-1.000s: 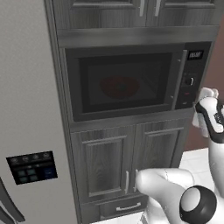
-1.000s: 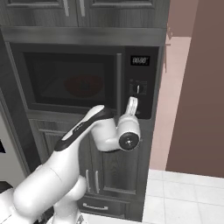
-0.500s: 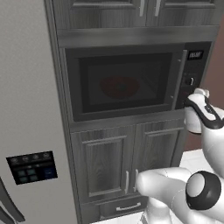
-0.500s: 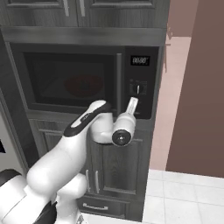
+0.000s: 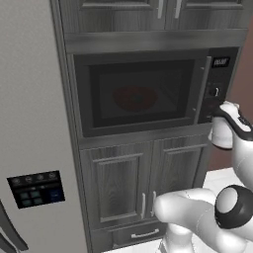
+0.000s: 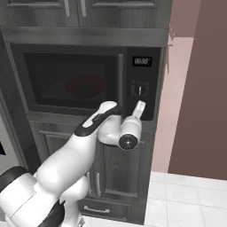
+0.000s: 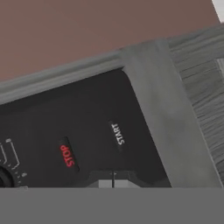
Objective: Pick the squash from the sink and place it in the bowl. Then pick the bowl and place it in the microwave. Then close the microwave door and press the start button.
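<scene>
Microwave door is closed; the red bowl shows dimly through the tinted window at frame centre, so the loading steps look done. The squash is too dark to make out behind the glass.

Gripper sits low centre in the hand view, fingertips pressed together with no gap, holding nothing. Judged reason: closed fingers make one blunt tip for pushing a button. The tip points at the black control panel, just below the white START label; the red STOP label lies to its left, so aim matters here.

In the right base view the gripper angles up at the panel's lower part, under the dial. Contact with the panel cannot be confirmed.

Versus one second ago: in the left base view the hand has shifted only slightly, still by the panel's lower corner. Door and bowl are unchanged.
</scene>
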Tool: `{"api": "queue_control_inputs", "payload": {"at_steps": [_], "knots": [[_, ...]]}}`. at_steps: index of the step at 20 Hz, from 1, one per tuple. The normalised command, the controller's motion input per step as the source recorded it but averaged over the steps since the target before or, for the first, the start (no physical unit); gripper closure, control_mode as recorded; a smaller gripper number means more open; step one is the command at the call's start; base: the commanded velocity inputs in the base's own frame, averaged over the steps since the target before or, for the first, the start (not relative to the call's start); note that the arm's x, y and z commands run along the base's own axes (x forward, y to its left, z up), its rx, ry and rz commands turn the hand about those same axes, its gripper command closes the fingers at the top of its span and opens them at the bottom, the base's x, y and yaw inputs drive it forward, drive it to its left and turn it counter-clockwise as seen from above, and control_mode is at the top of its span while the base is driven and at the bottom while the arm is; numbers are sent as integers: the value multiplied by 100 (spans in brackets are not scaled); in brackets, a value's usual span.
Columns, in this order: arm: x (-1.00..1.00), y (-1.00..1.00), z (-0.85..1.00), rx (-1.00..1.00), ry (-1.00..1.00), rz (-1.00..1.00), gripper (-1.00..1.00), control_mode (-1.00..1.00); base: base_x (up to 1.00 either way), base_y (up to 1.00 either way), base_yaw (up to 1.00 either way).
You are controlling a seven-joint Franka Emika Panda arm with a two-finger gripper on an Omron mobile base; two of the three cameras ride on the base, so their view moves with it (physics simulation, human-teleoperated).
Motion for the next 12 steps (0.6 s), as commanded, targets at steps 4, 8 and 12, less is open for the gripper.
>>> {"api": "queue_control_inputs", "payload": {"at_steps": [4, 8, 12], "knots": [[29, 0, -10, 0, 0, 0, 100, -100, 0, 0, 0], [29, 0, -14, 0, 0, 0, 100, -100, 0, 0, 0], [16, 0, -21, 0, -1, 0, 100, -100, 0, 0, 0]]}}
